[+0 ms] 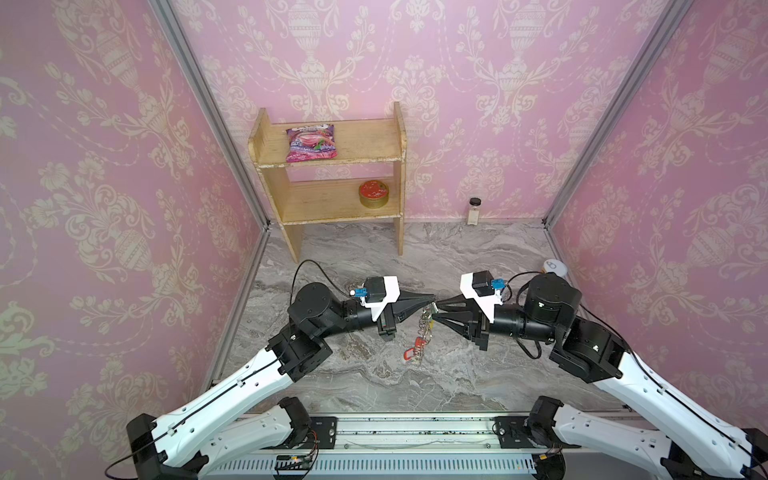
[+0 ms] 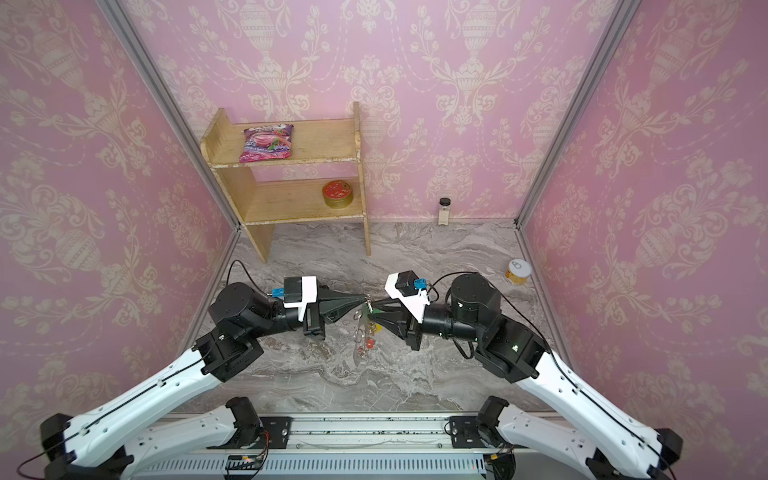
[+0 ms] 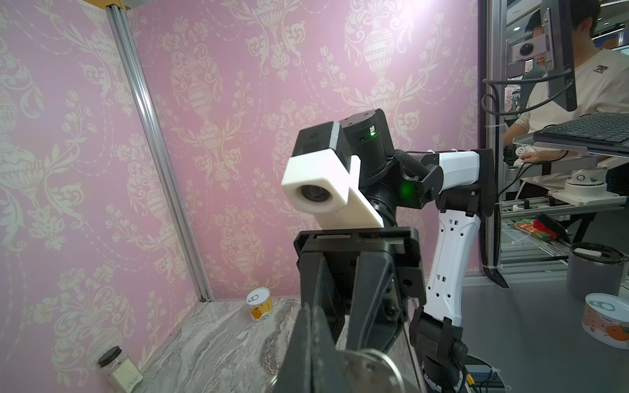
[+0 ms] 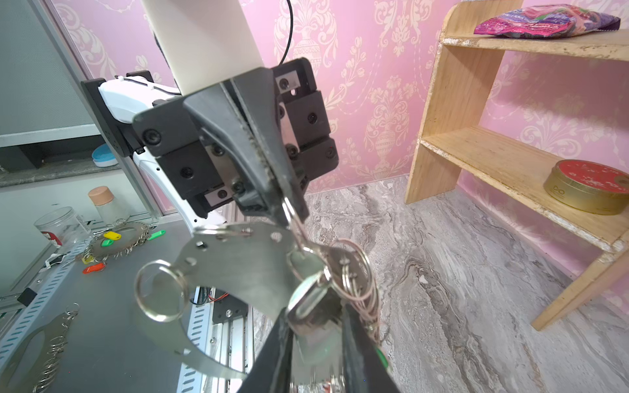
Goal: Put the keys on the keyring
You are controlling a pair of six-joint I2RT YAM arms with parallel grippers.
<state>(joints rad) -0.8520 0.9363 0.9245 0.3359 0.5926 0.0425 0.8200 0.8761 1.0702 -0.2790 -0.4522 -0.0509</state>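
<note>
Jaws of left gripper are clamping a rim loop of the flat grey metal keyring.
Right gripper, at its three o'clock, is straddling the silver mint-tagged keys; whether gripping, cannot tell.

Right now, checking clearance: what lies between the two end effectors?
The keyring hangs there from the left end effector, close to the right end effector; both top views show it.
</note>
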